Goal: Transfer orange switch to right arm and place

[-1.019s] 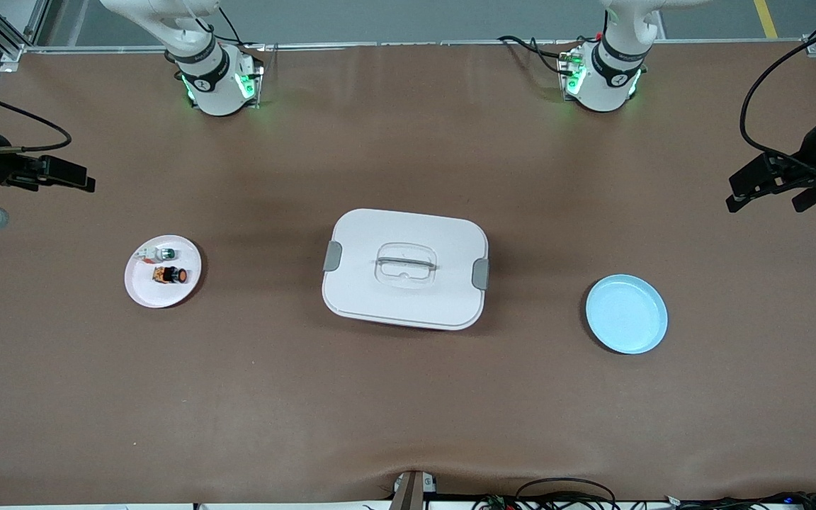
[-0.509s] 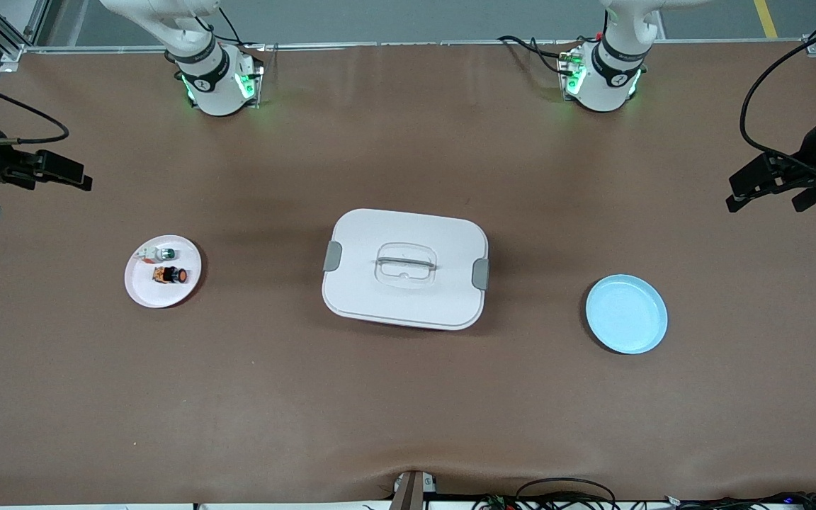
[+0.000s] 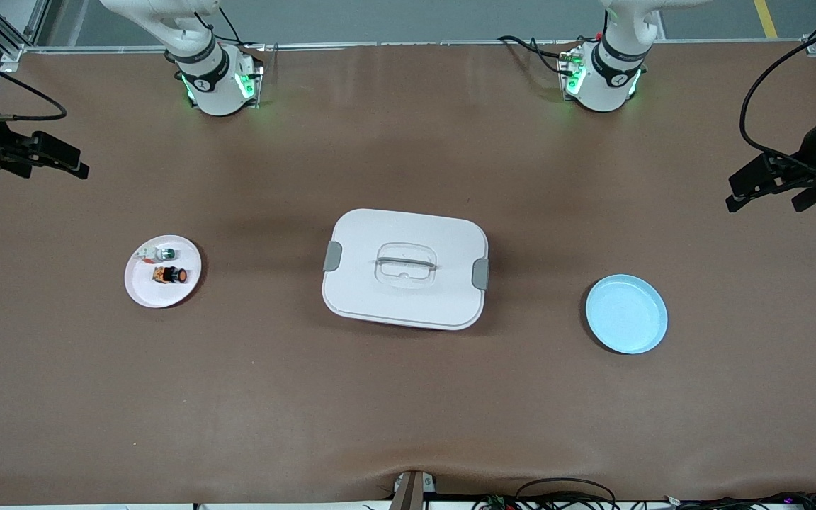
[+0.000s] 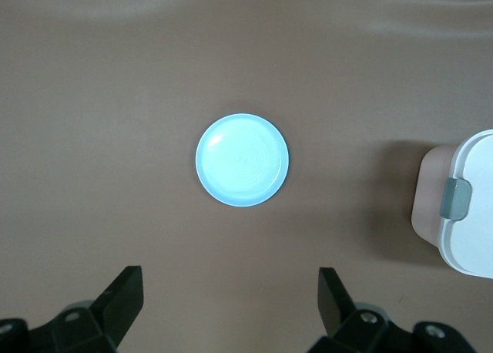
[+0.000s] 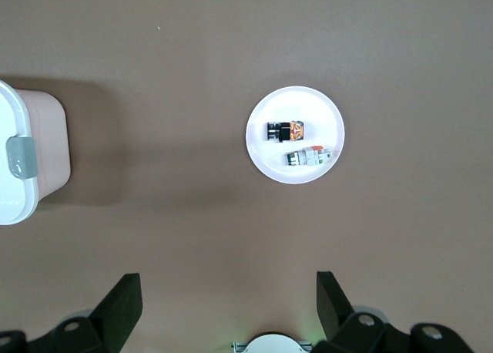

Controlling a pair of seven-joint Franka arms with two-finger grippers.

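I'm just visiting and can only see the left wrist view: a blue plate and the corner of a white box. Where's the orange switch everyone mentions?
Observer: The orange switch lies on a white plate toward the right arm's end of the table.
Operator: Is it alone on that plate?
Observer: No. A white switch with a green cap lies beside it on the same plate, farther from the front camera.
Operator: Has the second arm grabbed anything?
Observer: No. The right gripper is open and empty, up over the table at its own end.
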